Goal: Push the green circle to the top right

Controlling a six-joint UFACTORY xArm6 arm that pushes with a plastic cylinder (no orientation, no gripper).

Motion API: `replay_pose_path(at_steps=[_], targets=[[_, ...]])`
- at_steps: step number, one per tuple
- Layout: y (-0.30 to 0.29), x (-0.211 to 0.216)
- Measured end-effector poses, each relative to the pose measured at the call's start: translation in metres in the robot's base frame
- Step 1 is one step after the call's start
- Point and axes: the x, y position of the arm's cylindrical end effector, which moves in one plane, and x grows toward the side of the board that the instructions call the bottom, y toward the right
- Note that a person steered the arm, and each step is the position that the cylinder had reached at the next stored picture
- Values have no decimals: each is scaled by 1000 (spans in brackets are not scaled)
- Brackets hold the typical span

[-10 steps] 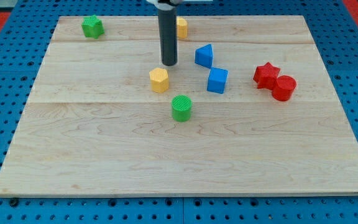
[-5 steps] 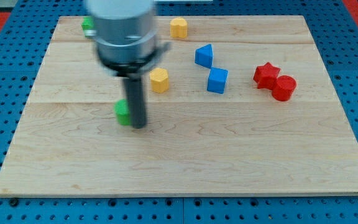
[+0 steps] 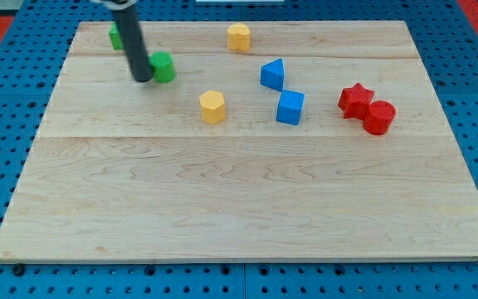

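The green circle [image 3: 163,66] stands on the wooden board [image 3: 247,208] in its upper left part. My tip [image 3: 142,79] rests on the board right against the circle's left side. The rod rises toward the view's top and hides most of a second green block [image 3: 115,35] near the top left corner; its shape cannot be made out.
A yellow block [image 3: 239,36] sits at the top centre and another yellow block [image 3: 212,106] near the middle. Two blue blocks [image 3: 273,74] [image 3: 290,107] lie right of centre. A red star [image 3: 355,99] and a red cylinder [image 3: 379,117] touch at the right.
The green circle has gone from the board's middle to the left, then up to the upper left. My tip moved with it, from its right side to its left side.
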Motion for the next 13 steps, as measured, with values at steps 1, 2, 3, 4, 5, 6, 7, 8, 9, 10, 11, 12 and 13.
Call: replay_pose_path(at_steps=[1, 2, 3, 4, 5, 6, 7, 8, 9, 10, 11, 12, 13], targets=[[25, -17], [-9, -18], [57, -39], [84, -53], [52, -58], [92, -58], [173, -57], [225, -50], [242, -44], [197, -49], [243, -88], [258, -90], [255, -90]])
